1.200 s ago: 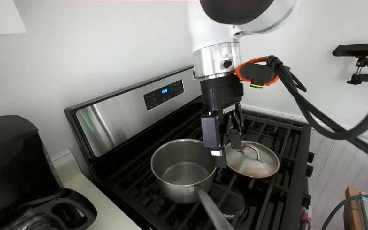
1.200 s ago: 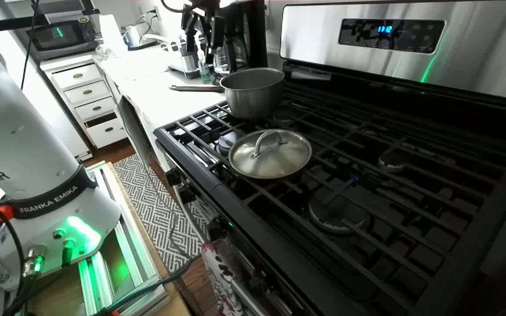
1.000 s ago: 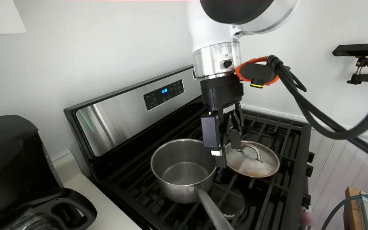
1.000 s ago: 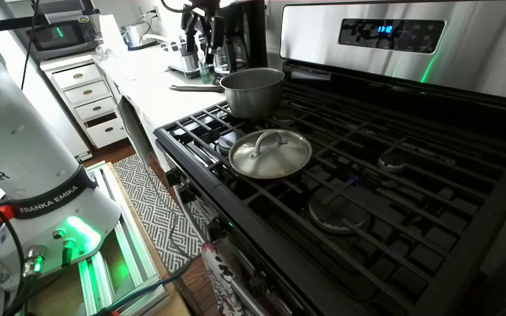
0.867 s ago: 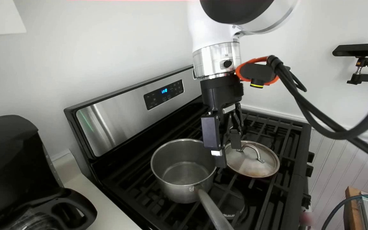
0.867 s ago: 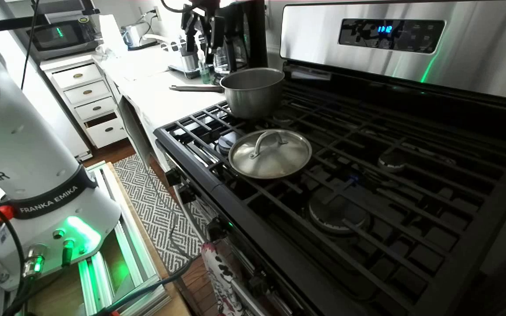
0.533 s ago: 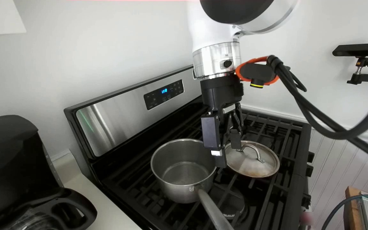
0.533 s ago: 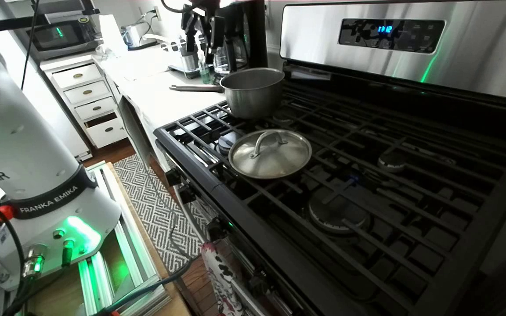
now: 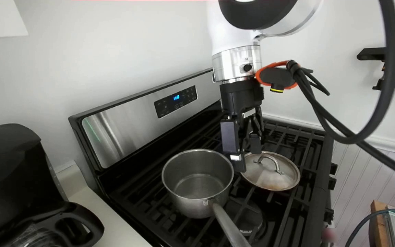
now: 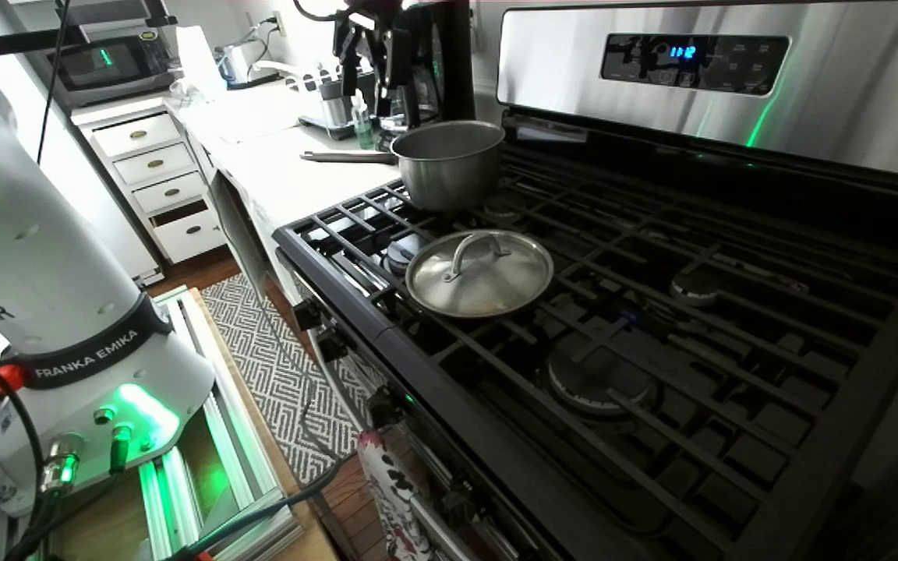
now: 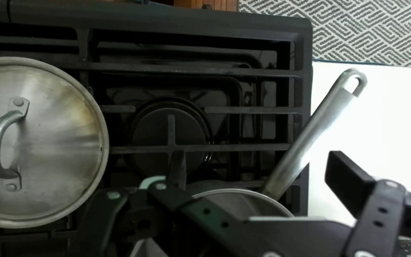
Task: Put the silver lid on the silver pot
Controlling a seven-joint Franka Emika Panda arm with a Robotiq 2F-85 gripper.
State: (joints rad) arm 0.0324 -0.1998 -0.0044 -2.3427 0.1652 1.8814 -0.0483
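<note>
The silver lid (image 9: 269, 176) lies flat on the stove grate, arched handle up; it also shows in an exterior view (image 10: 488, 288) and at the left of the wrist view (image 11: 55, 150). The silver pot (image 9: 197, 206) stands uncovered and empty beside it, its long handle pointing away from the stove's back panel; it shows also in an exterior view (image 10: 453, 175). In the wrist view the pot's rim (image 11: 241, 192) is partly hidden by the fingers. My gripper (image 9: 248, 156) is open and empty, pointing down near the pot. In an exterior view the gripper (image 10: 371, 78) appears near the pot.
The black stove grate (image 9: 286, 209) carries pot and lid. The stove's back panel (image 9: 132, 127) rises behind. A black coffee maker (image 9: 15, 178) stands on the white counter (image 9: 115, 219) beside the stove. A cable (image 9: 355, 137) loops from my wrist. A patterned towel (image 10: 394, 483) hangs at the stove front.
My gripper has moved slightly to the right in both exterior views, and a little up in the view with the coffee maker in front. It stays open. Lid and pot have not moved.
</note>
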